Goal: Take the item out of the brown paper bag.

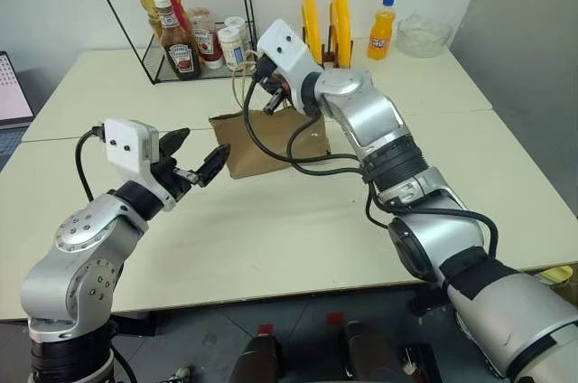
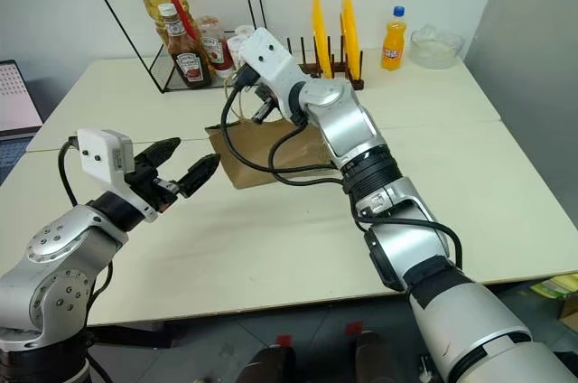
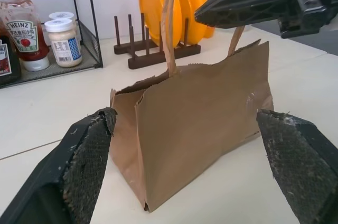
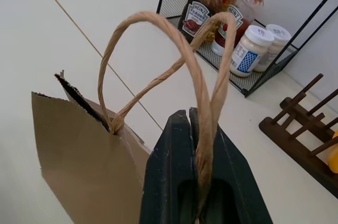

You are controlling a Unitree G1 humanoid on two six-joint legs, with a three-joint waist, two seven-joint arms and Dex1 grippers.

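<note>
The right gripper [image 4: 196, 129] pinches the tan cord handles [image 4: 203, 92] of the creased brown paper bag [image 3: 195, 123], steadying it mid-table; the left gripper [image 1: 194, 159] waits wide, empty.

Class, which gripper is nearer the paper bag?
Right. The right gripper is shut on a bag handle; the left gripper is open, beside the bag, apart.

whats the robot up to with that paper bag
The right gripper is shut on a cord handle of the brown paper bag, which stands on the table. The left gripper waits open beside the bag, not touching it. Nothing is out of the bag yet.
</note>
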